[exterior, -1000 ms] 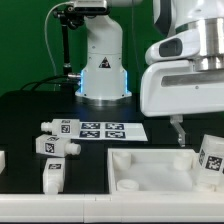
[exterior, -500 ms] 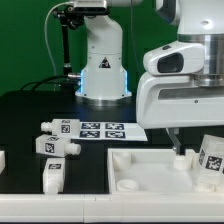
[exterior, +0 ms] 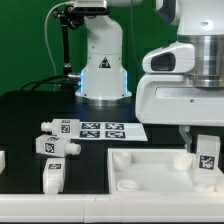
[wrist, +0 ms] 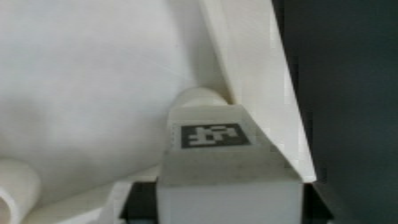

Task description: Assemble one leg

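A white leg (exterior: 207, 153) with a black marker tag stands at the exterior view's right, by the near right corner of the white tabletop (exterior: 150, 168). My gripper (exterior: 203, 138) has come down over it; one finger (exterior: 190, 137) shows just left of the leg. In the wrist view the leg (wrist: 222, 160) fills the gap between my dark fingers, which sit snug on both its sides, and leans against the tabletop's edge (wrist: 249, 60). My gripper (wrist: 226, 205) looks shut on the leg.
The marker board (exterior: 105, 130) lies at mid-table. Two more white legs (exterior: 58, 139) lie left of it, and another (exterior: 54, 175) near the front. The robot base (exterior: 103, 65) stands behind. A white part (exterior: 2, 160) pokes in at the left edge.
My gripper has hardly moved, but has turned and closed on the leg. The leg now stands more upright than before.
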`<state>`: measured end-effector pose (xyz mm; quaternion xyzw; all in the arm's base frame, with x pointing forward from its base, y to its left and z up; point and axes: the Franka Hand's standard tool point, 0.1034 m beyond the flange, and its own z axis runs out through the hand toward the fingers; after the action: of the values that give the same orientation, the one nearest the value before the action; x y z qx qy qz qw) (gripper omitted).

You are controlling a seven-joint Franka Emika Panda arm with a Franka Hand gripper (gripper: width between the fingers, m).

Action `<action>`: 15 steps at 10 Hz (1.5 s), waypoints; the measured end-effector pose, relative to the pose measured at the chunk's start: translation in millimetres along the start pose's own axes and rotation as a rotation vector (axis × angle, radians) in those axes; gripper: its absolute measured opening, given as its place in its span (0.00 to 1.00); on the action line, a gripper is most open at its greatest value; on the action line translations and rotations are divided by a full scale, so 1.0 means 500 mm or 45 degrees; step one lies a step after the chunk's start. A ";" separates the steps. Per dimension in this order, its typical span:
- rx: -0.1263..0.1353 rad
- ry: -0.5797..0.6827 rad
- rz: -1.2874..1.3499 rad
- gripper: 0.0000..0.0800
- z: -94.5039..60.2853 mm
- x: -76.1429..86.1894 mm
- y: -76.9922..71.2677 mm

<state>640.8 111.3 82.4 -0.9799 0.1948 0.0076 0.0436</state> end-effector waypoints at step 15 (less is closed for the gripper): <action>0.086 0.032 0.393 0.80 -0.004 -0.024 -0.008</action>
<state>631.4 119.4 85.3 -0.9363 0.3436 -0.0047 0.0725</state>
